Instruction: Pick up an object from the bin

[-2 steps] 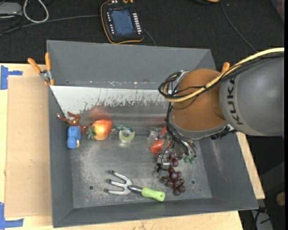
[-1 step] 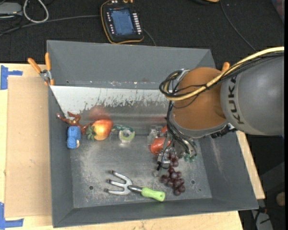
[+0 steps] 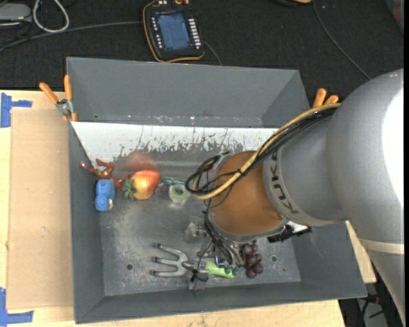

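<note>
Surroundings: dark floor behind the grey bin (image 3: 184, 107), with loose cables and a control pendant (image 3: 174, 33) lying on it.
Bin, left side: a blue toy car (image 3: 104, 195) just beside a red-and-yellow apple (image 3: 144, 184), and a small pale ring (image 3: 178, 192) next to the apple.
Bin, front: a grey fork-like metal piece (image 3: 165, 261), a small bright green piece (image 3: 221, 272) and a dark purple bunch of grapes (image 3: 251, 259).
My hand (image 3: 206, 264): low in the bin near the front wall, under my orange wrist cover (image 3: 242, 196), right at the green piece, between the metal piece and the grapes.
Hand state: I cannot tell whether it is wide or narrow; my wrist and cables crowd the spot.
Likely target: the green piece, judging by position alone; it lies on the bin floor.
Done: I am down among the things at the front.
Left: I see nothing lifted, so by my judgement the secure grip and the raise out of the bin are both not yet done.
</note>
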You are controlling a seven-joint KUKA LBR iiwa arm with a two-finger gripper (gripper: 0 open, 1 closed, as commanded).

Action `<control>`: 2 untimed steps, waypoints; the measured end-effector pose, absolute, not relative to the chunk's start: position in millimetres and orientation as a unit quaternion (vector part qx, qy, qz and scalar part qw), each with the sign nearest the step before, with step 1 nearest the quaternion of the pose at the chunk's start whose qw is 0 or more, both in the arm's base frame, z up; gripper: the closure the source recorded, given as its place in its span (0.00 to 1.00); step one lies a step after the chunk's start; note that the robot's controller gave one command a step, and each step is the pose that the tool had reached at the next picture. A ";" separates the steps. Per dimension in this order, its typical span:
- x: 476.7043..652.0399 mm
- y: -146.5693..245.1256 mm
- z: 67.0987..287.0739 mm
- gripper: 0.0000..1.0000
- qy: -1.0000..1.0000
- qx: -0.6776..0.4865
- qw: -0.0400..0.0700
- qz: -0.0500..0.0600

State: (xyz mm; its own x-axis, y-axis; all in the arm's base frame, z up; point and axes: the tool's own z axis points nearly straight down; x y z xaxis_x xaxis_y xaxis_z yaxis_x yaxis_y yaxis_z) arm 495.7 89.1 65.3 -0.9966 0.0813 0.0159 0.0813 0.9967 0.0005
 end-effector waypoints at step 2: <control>494.3 87.6 75.8 0.00 -0.999 -0.043 0.009 0.001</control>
